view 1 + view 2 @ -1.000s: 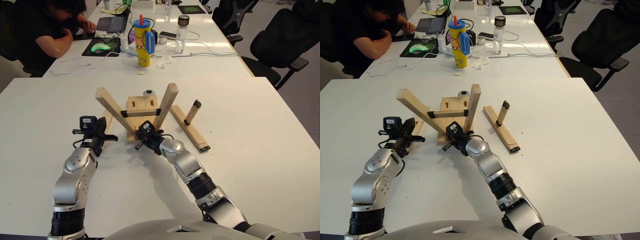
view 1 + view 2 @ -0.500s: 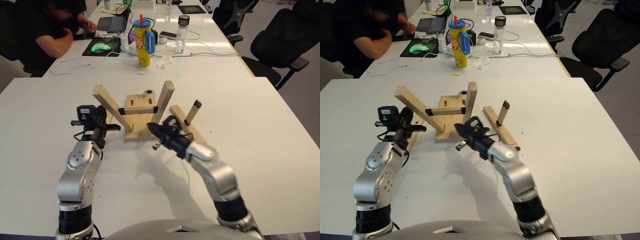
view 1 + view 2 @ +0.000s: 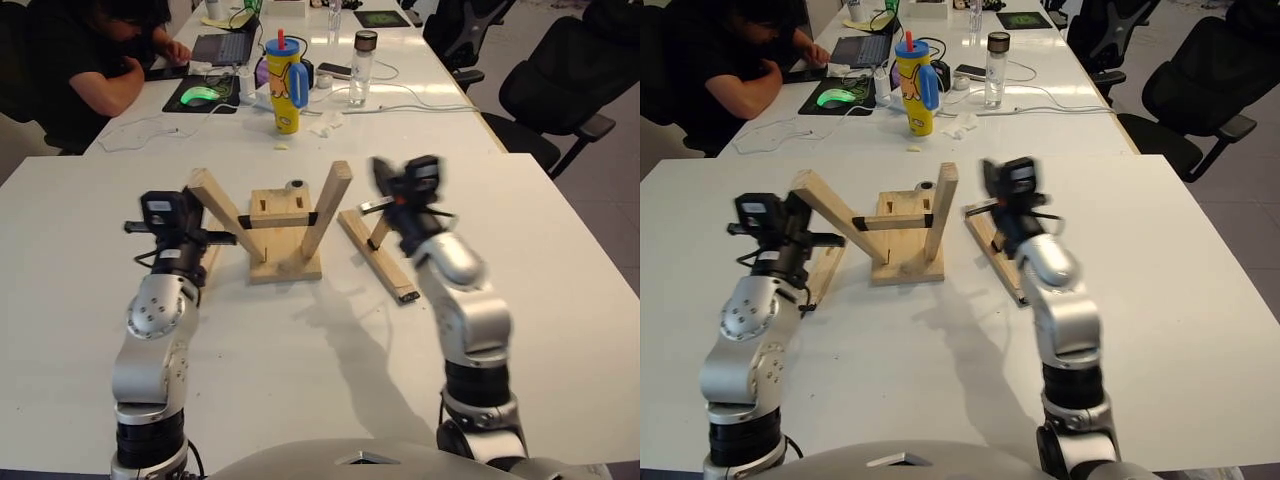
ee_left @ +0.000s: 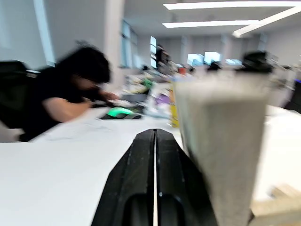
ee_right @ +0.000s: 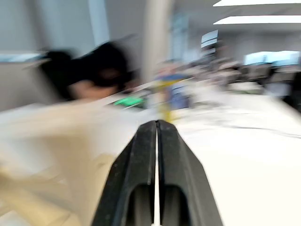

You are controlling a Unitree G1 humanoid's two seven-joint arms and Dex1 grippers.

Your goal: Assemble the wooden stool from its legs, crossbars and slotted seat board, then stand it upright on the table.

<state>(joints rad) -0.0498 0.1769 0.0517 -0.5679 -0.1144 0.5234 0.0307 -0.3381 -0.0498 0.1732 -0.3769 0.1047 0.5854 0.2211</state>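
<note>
The partly built stool lies upside down mid-table: its slotted seat board [image 3: 285,262] is flat, with two legs [image 3: 218,207] [image 3: 330,208] slanting up from it and a black-tipped crossbar [image 3: 283,220] between them. A single leg with a short crossbar [image 3: 384,226] sticking up from it lies flat to the right. My left gripper [image 3: 216,238] is shut and empty, level with the left leg and close beside it; that leg [image 4: 221,141] looms next to its fingers [image 4: 146,155]. My right gripper [image 3: 384,180] is raised above the lying leg, fingers [image 5: 167,141] shut on nothing.
A small round object [image 3: 296,185] sits behind the seat board. The far table holds a yellow cup [image 3: 285,85], a bottle [image 3: 362,65] and a laptop [image 3: 226,45], with a person seated there. Office chairs [image 3: 565,80] stand at the right. Bare white tabletop [image 3: 300,360] lies in front.
My right arm swung from the seat board's front edge up and to the right, ending above the lying leg. My left gripper rose slightly beside the left leg.
</note>
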